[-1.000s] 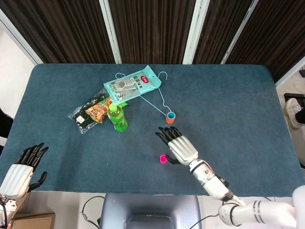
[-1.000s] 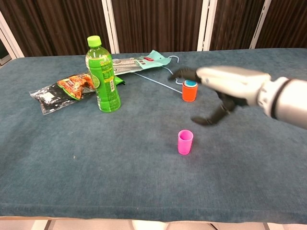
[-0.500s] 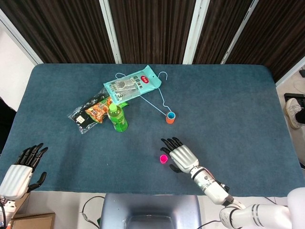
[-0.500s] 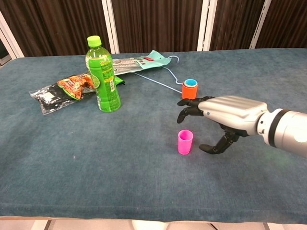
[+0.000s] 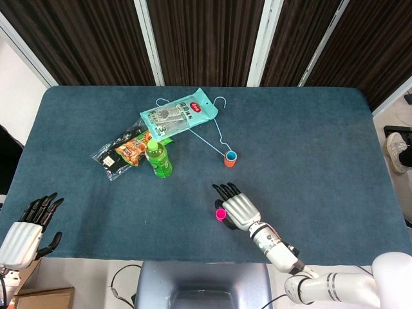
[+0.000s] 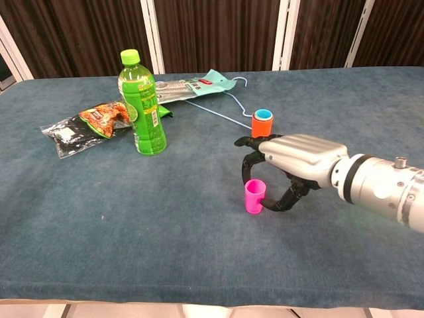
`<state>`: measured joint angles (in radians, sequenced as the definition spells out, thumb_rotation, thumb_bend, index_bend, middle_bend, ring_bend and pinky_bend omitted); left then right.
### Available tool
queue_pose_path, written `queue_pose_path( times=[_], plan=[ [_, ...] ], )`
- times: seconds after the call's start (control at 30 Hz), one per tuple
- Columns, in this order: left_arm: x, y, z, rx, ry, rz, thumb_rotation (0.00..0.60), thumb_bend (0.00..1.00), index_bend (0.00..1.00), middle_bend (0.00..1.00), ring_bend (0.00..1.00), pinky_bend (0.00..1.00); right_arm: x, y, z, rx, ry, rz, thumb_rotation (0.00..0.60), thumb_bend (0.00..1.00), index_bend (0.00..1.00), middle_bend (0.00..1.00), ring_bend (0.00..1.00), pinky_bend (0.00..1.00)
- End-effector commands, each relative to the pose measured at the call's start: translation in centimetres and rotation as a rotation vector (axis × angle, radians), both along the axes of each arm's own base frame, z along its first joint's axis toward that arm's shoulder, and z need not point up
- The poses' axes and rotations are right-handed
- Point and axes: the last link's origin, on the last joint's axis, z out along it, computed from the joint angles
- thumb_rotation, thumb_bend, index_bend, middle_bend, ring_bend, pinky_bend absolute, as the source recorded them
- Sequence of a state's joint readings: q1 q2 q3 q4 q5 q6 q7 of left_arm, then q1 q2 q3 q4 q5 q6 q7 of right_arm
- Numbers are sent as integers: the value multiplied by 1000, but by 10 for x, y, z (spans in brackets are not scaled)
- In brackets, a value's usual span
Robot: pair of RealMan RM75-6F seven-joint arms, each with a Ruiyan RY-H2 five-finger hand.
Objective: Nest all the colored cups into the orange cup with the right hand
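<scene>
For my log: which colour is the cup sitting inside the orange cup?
Blue: the inner cup in the orange cup, clearest in the chest view.

Right hand (image 6: 289,161) curled, low.

A table (image 5: 309,129) covered in dark teal carpet-like cloth is filling most of both views. Behind it, dark brown pleated curtains (image 5: 206,38) are hanging between white vertical posts (image 5: 261,42). A pale wall (image 5: 16,71) is showing at the left. At the right edge, light floor (image 5: 402,116) is showing, with a shoe (image 5: 396,151) lying on it. Even light is falling across everything.
</scene>
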<state>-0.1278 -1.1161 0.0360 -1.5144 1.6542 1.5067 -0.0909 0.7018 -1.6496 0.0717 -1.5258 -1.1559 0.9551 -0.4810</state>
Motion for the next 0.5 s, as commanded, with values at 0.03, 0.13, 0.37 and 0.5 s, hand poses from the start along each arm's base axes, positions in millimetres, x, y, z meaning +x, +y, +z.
queue_pose_path(
  times=[0.03, 0.13, 0.37, 0.5],
  plan=[
    [0, 0, 0, 1, -2, -1, 600, 435, 0, 0, 0, 109, 2, -1, -3, -3, -12, -14, 600, 480, 590, 37, 0, 0],
    [0, 0, 1, 2, -3, -1, 600, 435, 0, 0, 0, 108, 3, -2, -3, -6, -11, -14, 600, 479, 610, 40, 0, 0],
    [-1, 0, 1, 2, -3, 0, 600, 435, 0, 0, 0, 108, 13, -18, 16, -132, -95, -20, 600, 480, 650, 62, 0, 0],
    [-1, 0, 0, 1, 0, 1, 600, 436, 0, 0, 0, 109, 24, -53, 37, -334, -159, -18, 600, 480, 651, 62, 0, 0]
  ],
)
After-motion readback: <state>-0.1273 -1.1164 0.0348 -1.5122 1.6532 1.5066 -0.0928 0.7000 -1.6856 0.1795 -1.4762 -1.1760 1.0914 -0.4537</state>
